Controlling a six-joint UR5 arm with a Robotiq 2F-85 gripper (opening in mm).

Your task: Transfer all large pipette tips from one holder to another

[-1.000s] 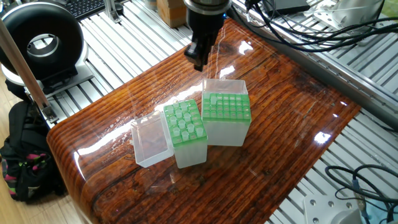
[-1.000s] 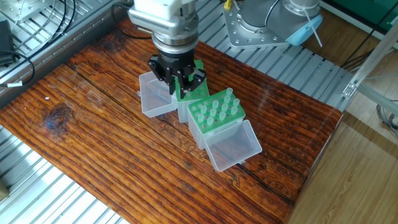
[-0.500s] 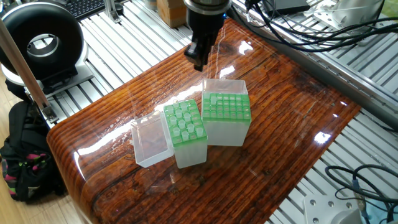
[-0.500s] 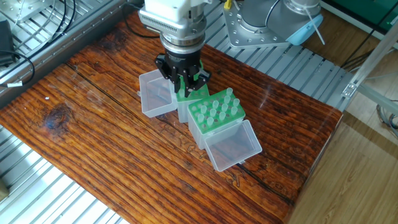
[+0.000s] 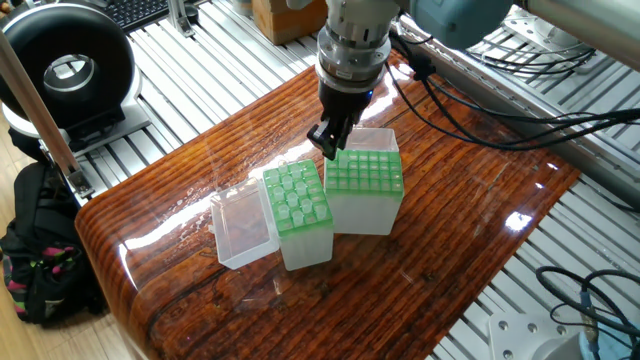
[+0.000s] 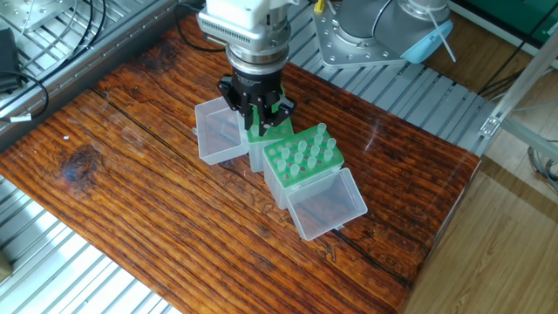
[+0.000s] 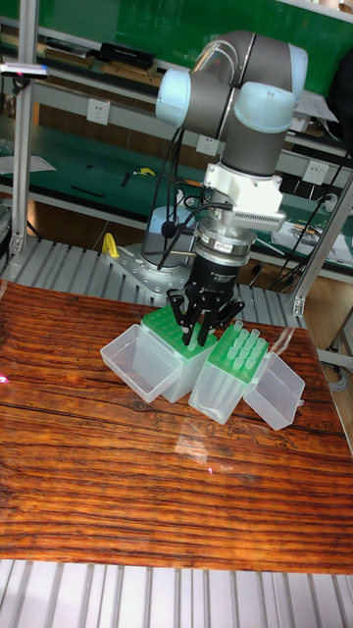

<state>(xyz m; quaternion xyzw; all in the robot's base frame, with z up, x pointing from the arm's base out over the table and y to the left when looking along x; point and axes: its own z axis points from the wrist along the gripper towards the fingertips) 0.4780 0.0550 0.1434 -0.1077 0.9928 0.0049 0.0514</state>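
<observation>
Two green grid racks stand side by side on the wooden table [image 5: 440, 250]. One rack [image 5: 297, 200] [image 6: 302, 155] [image 7: 238, 358] holds several large pipette tips [image 6: 319, 133], whitish cones standing upright. My gripper [image 5: 328, 142] [image 6: 255, 112] [image 7: 203, 332] hangs low over the edge of the other rack [image 5: 365, 172] [image 6: 277, 129] [image 7: 165, 327], fingertips drawn together and pointing down. A whitish tip shows between them. In the other fixed view the gripper hides much of that rack.
Each rack has a clear hinged lid lying open beside it [image 5: 243, 225] [image 6: 327, 203] [image 6: 218, 131]. A black ring-shaped device [image 5: 65, 70] and a backpack [image 5: 40, 250] sit off the table's left end. Cables [image 5: 480, 75] run behind the arm.
In one fixed view the gripper has come down and forward from the table's back edge to the fine-grid rack. The racks and lids have not moved.
</observation>
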